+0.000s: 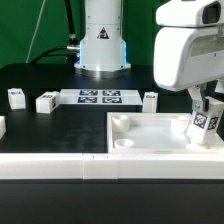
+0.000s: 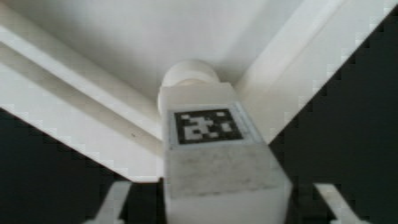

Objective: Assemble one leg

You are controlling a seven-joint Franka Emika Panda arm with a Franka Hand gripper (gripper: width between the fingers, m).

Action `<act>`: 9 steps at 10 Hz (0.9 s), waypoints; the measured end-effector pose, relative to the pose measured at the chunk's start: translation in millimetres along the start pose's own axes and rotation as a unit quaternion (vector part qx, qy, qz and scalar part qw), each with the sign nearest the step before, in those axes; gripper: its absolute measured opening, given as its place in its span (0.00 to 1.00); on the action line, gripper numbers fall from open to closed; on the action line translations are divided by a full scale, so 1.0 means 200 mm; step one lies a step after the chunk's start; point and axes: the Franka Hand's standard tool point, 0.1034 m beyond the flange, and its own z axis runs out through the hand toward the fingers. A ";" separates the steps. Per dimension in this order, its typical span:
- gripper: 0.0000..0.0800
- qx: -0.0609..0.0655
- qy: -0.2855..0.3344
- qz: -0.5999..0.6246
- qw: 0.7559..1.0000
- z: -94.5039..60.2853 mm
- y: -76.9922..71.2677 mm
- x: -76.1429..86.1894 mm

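My gripper (image 1: 203, 112) is at the exterior view's right, over the near right corner of the large white tray-like piece (image 1: 150, 140). It is shut on the leg (image 1: 206, 124), a white stubby post with a square marker tag, held slightly tilted. In the wrist view the leg (image 2: 210, 130) fills the middle between my gripper (image 2: 221, 200) fingers. Its rounded tip points into the inner corner of the tray-like piece (image 2: 125, 40). Whether the tip touches the piece cannot be told.
Three more small white posts lie on the black table: two at the exterior view's left (image 1: 16, 97) (image 1: 47, 101) and one by the tray's far edge (image 1: 150, 100). The marker board (image 1: 100, 97) lies before the robot base (image 1: 102, 45).
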 end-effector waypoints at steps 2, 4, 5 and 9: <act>0.37 0.002 0.001 0.019 1.000 0.00 0.01 0.00; 0.37 0.025 0.017 0.138 0.990 0.00 0.04 -0.02; 0.37 0.029 0.028 0.185 0.982 0.00 0.05 -0.02; 0.37 0.046 0.072 0.399 0.913 0.00 0.08 -0.03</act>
